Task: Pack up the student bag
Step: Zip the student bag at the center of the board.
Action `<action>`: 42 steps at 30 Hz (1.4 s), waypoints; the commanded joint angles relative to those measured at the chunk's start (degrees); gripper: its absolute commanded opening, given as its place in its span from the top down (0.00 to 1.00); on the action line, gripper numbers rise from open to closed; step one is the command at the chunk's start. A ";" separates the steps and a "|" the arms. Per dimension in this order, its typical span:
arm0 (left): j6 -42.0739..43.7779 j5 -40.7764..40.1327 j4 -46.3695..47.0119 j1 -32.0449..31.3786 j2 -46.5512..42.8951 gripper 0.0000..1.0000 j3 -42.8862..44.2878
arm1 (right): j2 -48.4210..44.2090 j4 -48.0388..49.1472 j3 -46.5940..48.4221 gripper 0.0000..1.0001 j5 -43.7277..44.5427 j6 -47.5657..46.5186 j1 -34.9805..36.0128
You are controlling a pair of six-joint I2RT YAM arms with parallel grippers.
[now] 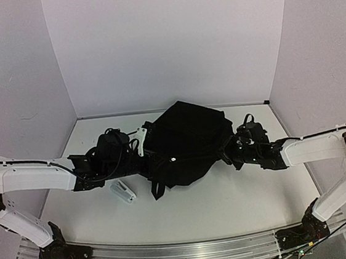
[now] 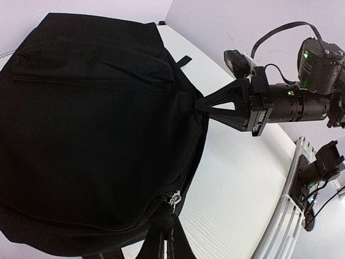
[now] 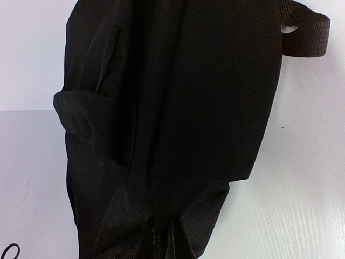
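The student bag (image 1: 190,141), a soft black backpack, lies in the middle of the table between both arms. My left gripper (image 1: 166,160) reaches in from the left. In the left wrist view it (image 2: 167,226) is shut on the black pull tab under the silver zip slider (image 2: 174,198), with the zip line curving off to the left. My right gripper (image 1: 226,151) comes from the right and is shut on the bag's side fabric (image 3: 161,237). Its pointed tip (image 2: 198,104) pinches the bag's edge in the left wrist view. A strap loop (image 3: 304,33) sticks out at the bag's top.
A small white object (image 1: 123,191) lies on the table in front of my left arm. A loose black strap (image 1: 158,190) trails toward the near edge. White walls enclose the table on three sides. An aluminium rail (image 1: 173,253) runs along the near edge.
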 commanded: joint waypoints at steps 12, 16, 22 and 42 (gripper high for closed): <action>-12.09 7.91 -3.48 4.82 0.49 1.00 6.08 | -10.90 -10.21 8.18 0.33 -1.74 -46.67 6.13; -15.63 6.55 -3.86 4.95 -0.65 1.00 5.58 | -9.13 -13.56 12.44 0.28 1.61 -52.90 12.87; -18.43 6.80 -3.41 5.17 -3.50 1.00 3.22 | -1.77 -15.05 18.39 0.31 8.05 -59.41 20.91; -19.10 8.67 -3.04 5.26 -4.73 1.00 3.38 | 14.84 -17.29 28.57 0.66 17.24 -68.36 24.93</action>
